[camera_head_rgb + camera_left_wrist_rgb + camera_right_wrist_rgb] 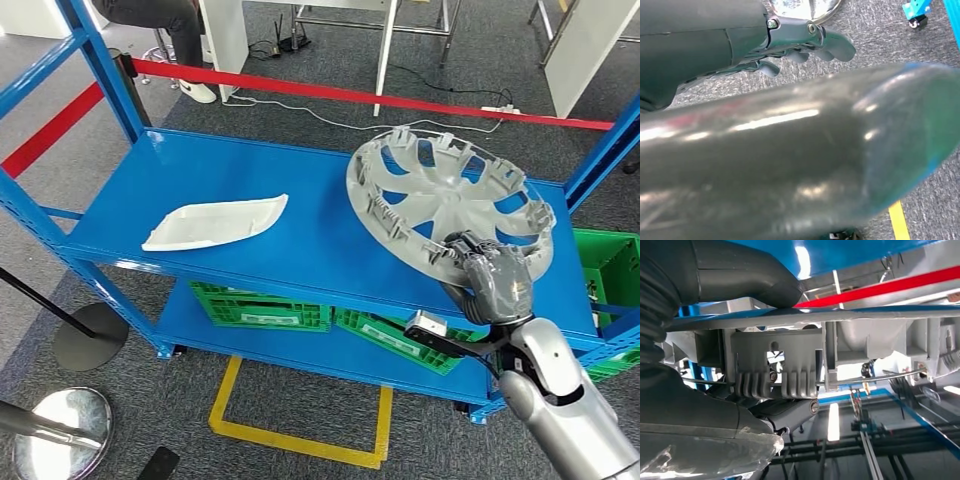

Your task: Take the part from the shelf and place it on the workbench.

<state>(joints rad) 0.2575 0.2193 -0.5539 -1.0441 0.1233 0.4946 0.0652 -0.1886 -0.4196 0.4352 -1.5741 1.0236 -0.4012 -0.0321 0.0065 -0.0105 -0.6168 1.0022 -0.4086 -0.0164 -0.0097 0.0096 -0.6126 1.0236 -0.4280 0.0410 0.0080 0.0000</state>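
the right hand [494, 280] grips the near rim of a grey plastic wheel cover [445, 200], a round disc with curved spokes and ribbed clips around its edge. the cover is tilted, its near edge lifted off the glossy blue metal shelf [302, 230]. in the right wrist view the thick grey thumb [749, 277] lies over the rim [798, 345] and darker fingers [791, 412] close beneath. a flat, white, leaf-shaped plastic panel [215, 222] lies well apart on the shelf. green slatted crates [260, 308] sit on the lower tier. the left hand [798, 45] hangs over grey carpet, fingers loosely curled around nothing.
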